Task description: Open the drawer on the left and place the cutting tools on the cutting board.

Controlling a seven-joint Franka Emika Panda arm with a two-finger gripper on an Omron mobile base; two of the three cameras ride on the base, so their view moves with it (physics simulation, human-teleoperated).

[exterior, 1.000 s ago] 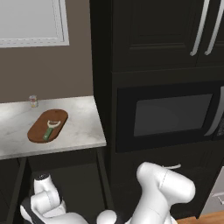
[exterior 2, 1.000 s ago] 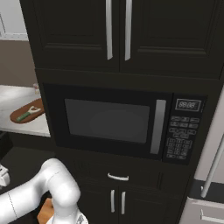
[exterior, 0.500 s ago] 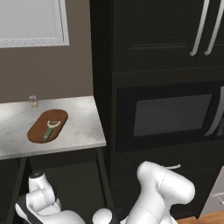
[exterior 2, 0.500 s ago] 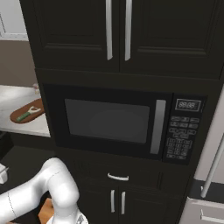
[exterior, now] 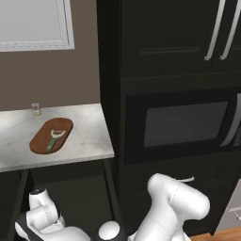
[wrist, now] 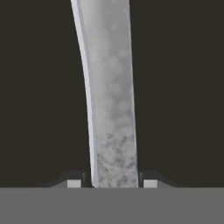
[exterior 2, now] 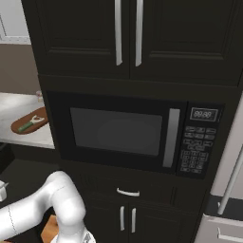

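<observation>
Grey mottled blade of the thin knife (wrist: 111, 109) is now clamped in my hand (wrist: 112, 183), just closed inside the dark drawer (wrist: 43, 87), so it goes next to the green-handled Y-shaped peeler (exterior: 54, 139) on the brown wooden cutting board (exterior: 40, 141).

You see cutting board (exterior: 51, 135): brown wood, matt. Peeler (exterior: 54, 139): green plastic-looking handle, pale head. Countertop (exterior: 89, 136): pale marbled stone, smooth. Cabinet fronts (exterior 2: 85, 38): black, matt; handles (exterior 2: 128, 32) brushed silver metal. Microwave door (exterior 2: 116, 130): glossy dark glass. Knife blade (wrist: 111, 109): mottled grey metal, dull.
</observation>
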